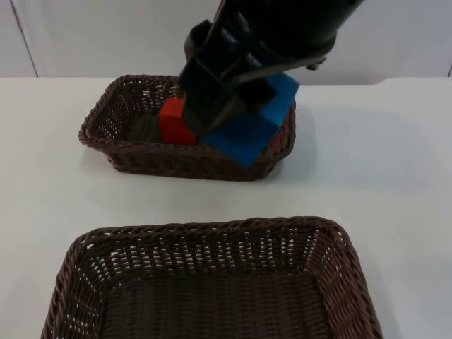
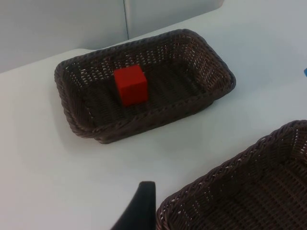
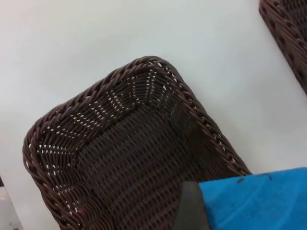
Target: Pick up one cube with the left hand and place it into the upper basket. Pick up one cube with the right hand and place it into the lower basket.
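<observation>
A white tabletop (image 1: 395, 162) holds two dark brown woven baskets. The upper basket (image 1: 106, 131) sits toward the far edge by the grey wall; the lower basket (image 1: 78, 268) sits at the near edge.

A red cube (image 2: 130, 85) rests on the floor of the upper basket, near its middle, so the left arm's half of the task looks done. The cube is small, matte and sharp-edged, standing flat and touching no wall.

The right gripper (image 1: 233, 106) hangs in the top view in front of the upper basket, its fingers closed on a blue cube (image 1: 258, 123), which is clear of the table. This cube is bright blue with a slightly rough, foam-like face and looks larger than the red one. The right wrist view looks down into the empty lower basket, with the blue cube beside a dark fingertip. Lowering and releasing it there is what remains.

The left gripper (image 2: 140, 211) waits near a corner of the lower basket; whether its fingers are spread or closed cannot be told.
</observation>
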